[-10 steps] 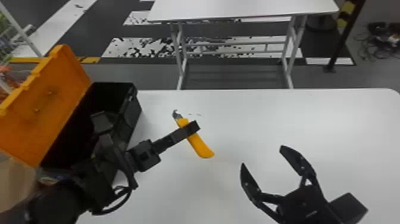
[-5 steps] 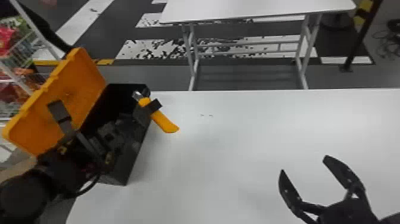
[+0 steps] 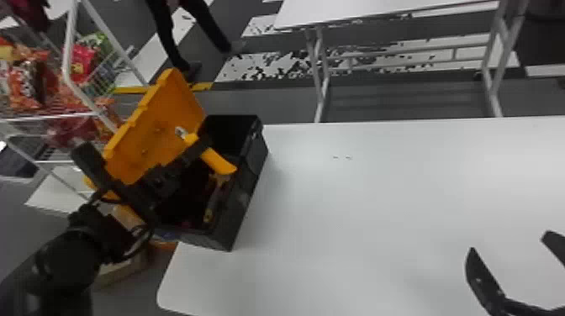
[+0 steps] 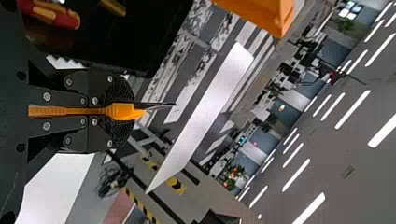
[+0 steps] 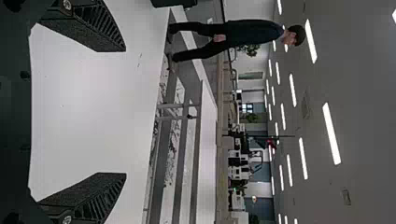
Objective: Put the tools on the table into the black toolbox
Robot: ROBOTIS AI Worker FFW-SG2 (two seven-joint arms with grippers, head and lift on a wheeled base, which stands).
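Note:
Above the open black toolbox [image 3: 241,201] at the table's left end, my left gripper [image 3: 201,147] is shut on an orange-handled knife [image 3: 219,162]. The knife's metal tip points to the orange lid and its handle end hangs over the box's right part. In the left wrist view the left gripper [image 4: 120,112] pinches the orange knife [image 4: 123,111] between both pads. Inside the box lie an adjustable-looking tool [image 3: 213,201] and a red-and-orange handled tool [image 4: 60,17]. My right gripper [image 3: 515,269] is open over the table's right part; the right wrist view shows the right gripper [image 5: 125,112] with nothing between its fingers.
The toolbox's orange lid [image 3: 157,122] stands raised on its left side. The white table [image 3: 378,210] extends right of the box. A wire rack [image 3: 69,75] with snack bags stands at the left, and a second white table [image 3: 378,10] is farther back.
The left gripper has carried the knife leftward from above the table to over the toolbox. The head view has turned toward the left. My right gripper stays open.

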